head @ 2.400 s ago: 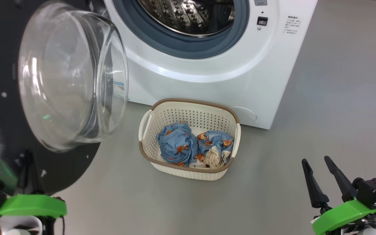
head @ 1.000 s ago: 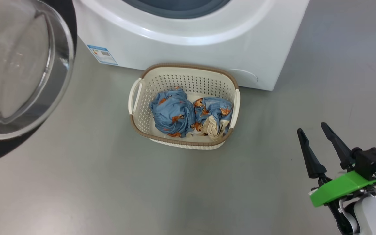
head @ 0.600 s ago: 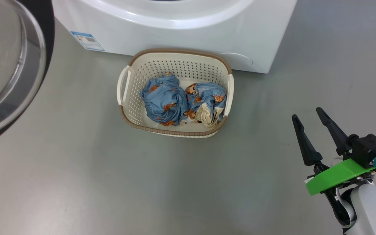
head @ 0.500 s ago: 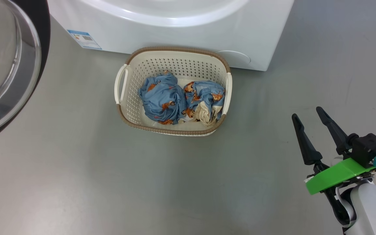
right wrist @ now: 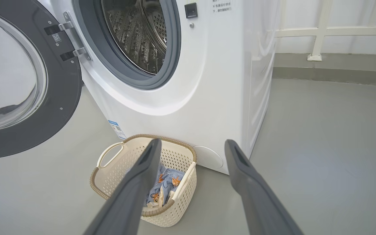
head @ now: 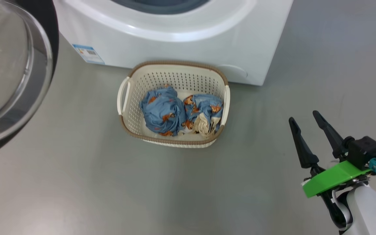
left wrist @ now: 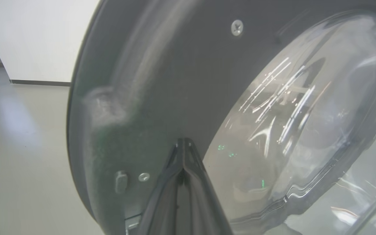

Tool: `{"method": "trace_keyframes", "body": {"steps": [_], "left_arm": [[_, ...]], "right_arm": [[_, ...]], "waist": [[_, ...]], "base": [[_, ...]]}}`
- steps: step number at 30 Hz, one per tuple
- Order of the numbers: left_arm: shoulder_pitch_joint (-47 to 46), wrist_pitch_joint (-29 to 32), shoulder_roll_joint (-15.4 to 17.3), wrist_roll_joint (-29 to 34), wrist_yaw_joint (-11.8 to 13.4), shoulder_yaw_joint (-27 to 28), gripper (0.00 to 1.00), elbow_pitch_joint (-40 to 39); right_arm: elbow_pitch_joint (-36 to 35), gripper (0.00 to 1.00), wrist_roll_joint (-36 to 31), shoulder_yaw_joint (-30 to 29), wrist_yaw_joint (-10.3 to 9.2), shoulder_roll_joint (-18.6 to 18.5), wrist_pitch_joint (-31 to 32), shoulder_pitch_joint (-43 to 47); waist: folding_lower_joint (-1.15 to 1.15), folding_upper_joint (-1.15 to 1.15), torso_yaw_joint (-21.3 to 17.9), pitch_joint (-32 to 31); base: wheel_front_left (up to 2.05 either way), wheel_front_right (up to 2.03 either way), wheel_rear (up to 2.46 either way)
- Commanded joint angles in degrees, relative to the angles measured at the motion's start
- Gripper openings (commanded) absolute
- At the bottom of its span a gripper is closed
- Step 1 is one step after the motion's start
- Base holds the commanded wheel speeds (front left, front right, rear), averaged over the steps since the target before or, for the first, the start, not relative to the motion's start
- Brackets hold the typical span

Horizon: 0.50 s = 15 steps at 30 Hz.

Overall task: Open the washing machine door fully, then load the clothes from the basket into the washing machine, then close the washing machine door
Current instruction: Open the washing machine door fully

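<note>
1. As I looked down from the head, the basket (head: pixel 175 64) stood on the floor just in front of the washing machine (head: pixel 181 49). It held all the clothes (head: pixel 163 112): two bunched blue bundles side by side, with a cream cloth (head: pixel 204 126) tucked at the near right. I judged them light, soft and limp. They seemed best pinched at a raised fold on top, so a bundle would trail up without catching the perforated wall. My right gripper (head: pixel 303 116) hung well to the right of the basket, its fingers apart and empty.
2. From the left wrist, my left gripper (left wrist: pixel 183 143) had its fingers pressed together on nothing. The tips were close before the dark ring of the washing machine door (left wrist: pixel 162 81), beside its clear centre. Whether they touched it, I could not tell.
3. From the right wrist, the door stood swung wide at the left. What showed of the steel drum (right wrist: pixel 135 32) looked bare. The basket sat on the floor below the opening, beyond my spread fingers.
</note>
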Motion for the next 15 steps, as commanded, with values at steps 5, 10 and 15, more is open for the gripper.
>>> {"method": "trace_keyframes", "body": {"steps": [5,10,15], "left_arm": [[7.3,-0.3,0.7,1.2,-0.7,0.5,0.0,-4.7],[12.1,-0.3,-2.0,0.1,-1.0,-1.0,0.0,-8.3],[16.5,-0.3,-4.0,-2.7,-1.0,-4.9,0.0,-11.9]], "right_arm": [[-0.8,1.0,1.1,1.3,0.09,0.7,-0.7,3.1],[-0.7,1.0,1.6,1.1,0.09,0.5,-0.7,5.2],[-0.7,1.0,1.8,1.0,0.09,0.5,-0.7,6.4]], "waist": [[0.0,0.0,-0.1,-5.6],[0.0,0.0,0.0,-8.2],[0.0,0.0,-0.4,-9.8]], "base": [[0.0,0.0,0.0],[0.0,0.0,0.0],[0.0,0.0,0.0]]}}
